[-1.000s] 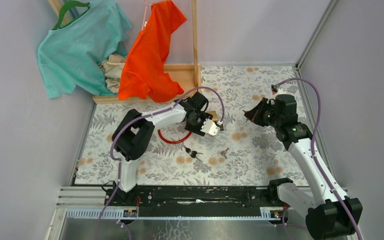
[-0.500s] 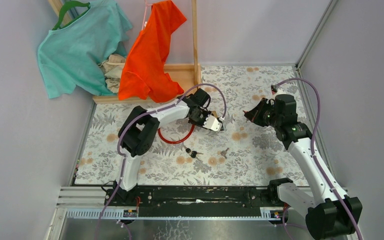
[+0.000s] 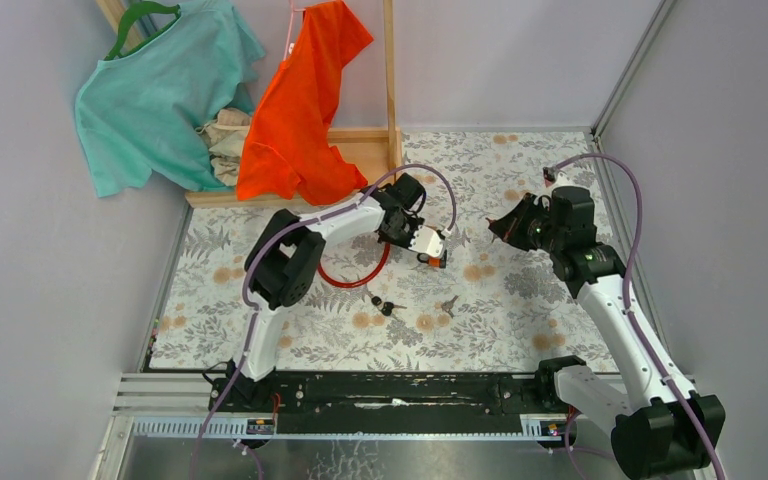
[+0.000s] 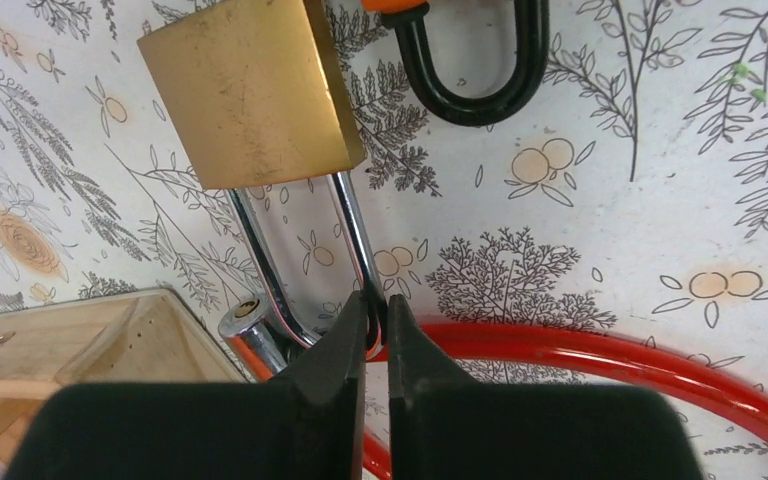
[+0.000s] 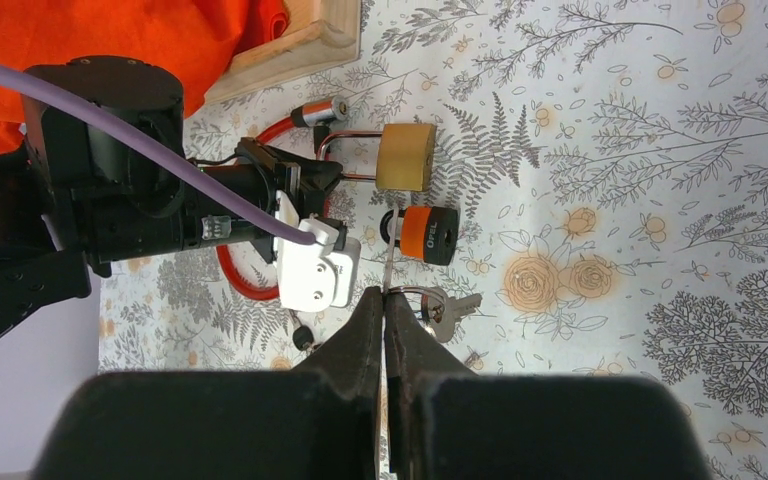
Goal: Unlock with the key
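A brass padlock [image 4: 250, 90] lies on the flowered table. Its chrome shackle [image 4: 352, 235] points back at my left gripper [image 4: 375, 308], which is shut on the shackle's bend. The right wrist view shows that padlock [image 5: 406, 156] and the left gripper [image 5: 332, 176] beside it. My right gripper [image 5: 384, 292] hovers above the table to the right [image 3: 495, 228]. It is shut, and a thin silver blade sticks out past its tips, apparently the key [image 5: 386, 268] seen edge-on.
A small orange-and-black lock [image 5: 428, 234] lies just beside the padlock. A red cable lock [image 4: 660, 362] with a chrome end [image 4: 245, 325] loops under my left gripper. A silver key [image 3: 448, 303] and black-headed keys [image 3: 388, 306] lie nearer the arms. A wooden rack [image 3: 360, 150] holds hanging shirts.
My left gripper reached further right toward the padlock and closed on its shackle. The right arm has stayed where it was.
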Motion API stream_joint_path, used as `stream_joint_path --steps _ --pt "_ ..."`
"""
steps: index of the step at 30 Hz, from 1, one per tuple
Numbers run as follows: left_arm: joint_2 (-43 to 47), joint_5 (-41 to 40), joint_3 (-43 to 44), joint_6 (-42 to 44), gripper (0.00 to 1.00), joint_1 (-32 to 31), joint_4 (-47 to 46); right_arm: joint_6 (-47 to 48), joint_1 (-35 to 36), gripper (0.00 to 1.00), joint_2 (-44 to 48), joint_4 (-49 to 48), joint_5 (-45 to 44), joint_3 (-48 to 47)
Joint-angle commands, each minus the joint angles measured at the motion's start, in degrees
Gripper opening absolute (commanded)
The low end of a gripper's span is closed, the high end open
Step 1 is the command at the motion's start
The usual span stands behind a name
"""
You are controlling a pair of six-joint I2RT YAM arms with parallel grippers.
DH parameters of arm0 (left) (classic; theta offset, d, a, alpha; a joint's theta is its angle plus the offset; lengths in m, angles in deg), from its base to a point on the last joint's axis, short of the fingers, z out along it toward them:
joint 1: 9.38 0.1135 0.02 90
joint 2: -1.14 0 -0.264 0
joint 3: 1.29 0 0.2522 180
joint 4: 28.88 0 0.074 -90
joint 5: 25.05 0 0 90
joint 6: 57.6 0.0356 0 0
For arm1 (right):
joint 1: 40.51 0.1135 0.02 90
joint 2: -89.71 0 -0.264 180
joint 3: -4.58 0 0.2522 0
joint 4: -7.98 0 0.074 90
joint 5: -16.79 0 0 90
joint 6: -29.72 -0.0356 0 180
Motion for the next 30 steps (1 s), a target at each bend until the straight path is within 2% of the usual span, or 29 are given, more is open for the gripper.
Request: stream_joint_path --steps 1,6,13,19,25,30 --pt "3.85 -2.2 -0.63 -2.74 0.01 -0.85 -0.16 0.57 -0.3 0.0 1.32 -0.87 1.23 -3.45" --pt "9.33 -2.64 -1.48 -8.12 0.0 -2.59 1.45 0.58 -0.34 0.0 2.14 -0.56 1.63 -3.87" --pt "15.03 -8.41 0.23 -17.74 0.0 -3.89 7.75 0.49 -0.33 0.0 3.2 -0.43 2.59 -3.79" --pt "21.74 -14.65 -3.61 -21.69 0.0 -4.53 9.45 -0.07 -0.37 0.0 4.07 -0.78 3.54 -3.54" --pt "22.89 -19.7 -2.65 -25.28 0.0 -5.65 15.64 -0.68 -0.29 0.0 4.82 -1.31 4.71 -2.91" --pt "21.35 -19.67 2.25 -28.92 0.0 -5.88 25.94 -1.02 -0.3 0.0 5.05 -1.54 5.51 -2.62"
